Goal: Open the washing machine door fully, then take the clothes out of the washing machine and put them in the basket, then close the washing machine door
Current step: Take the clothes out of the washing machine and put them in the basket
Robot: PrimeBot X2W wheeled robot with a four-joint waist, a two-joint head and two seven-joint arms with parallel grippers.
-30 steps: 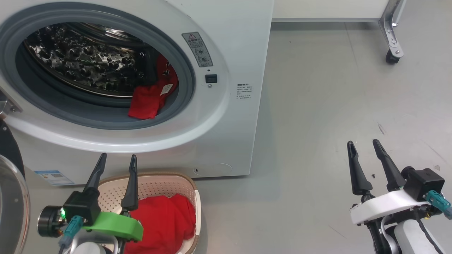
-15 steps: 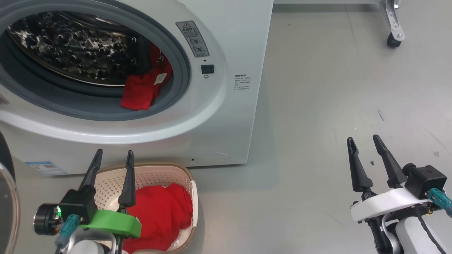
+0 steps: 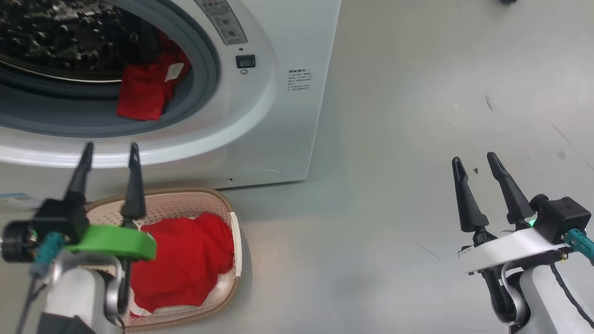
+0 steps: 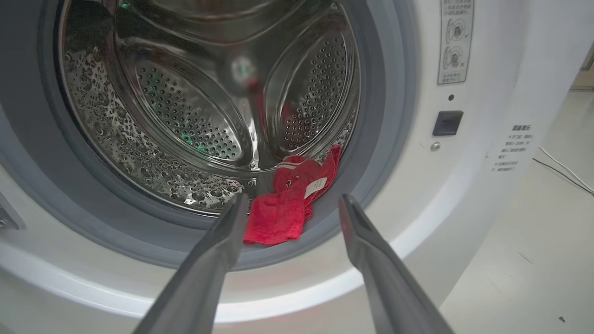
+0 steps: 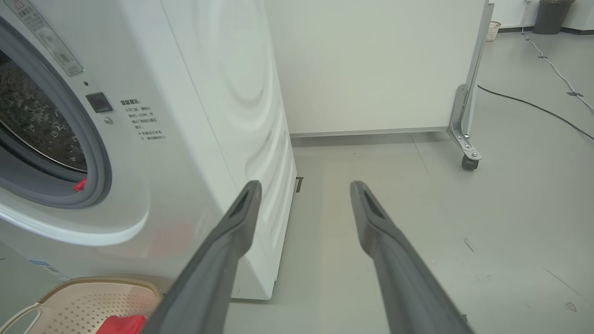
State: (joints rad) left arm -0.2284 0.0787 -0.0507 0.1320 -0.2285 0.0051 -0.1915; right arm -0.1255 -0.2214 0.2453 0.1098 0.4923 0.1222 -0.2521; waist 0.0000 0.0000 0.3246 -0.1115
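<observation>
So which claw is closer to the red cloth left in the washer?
Left. The left gripper points at the red cloth from just below; the right gripper hangs far aside over floor.

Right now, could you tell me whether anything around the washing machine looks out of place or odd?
One thing: a red garment lies draped over the grey gasket at the lower right of the washing machine opening, half out of the drum. I see nothing spilled or damaged.

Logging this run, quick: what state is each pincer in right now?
Left pincer: open, holding nothing.
Right pincer: open, holding nothing.
</observation>
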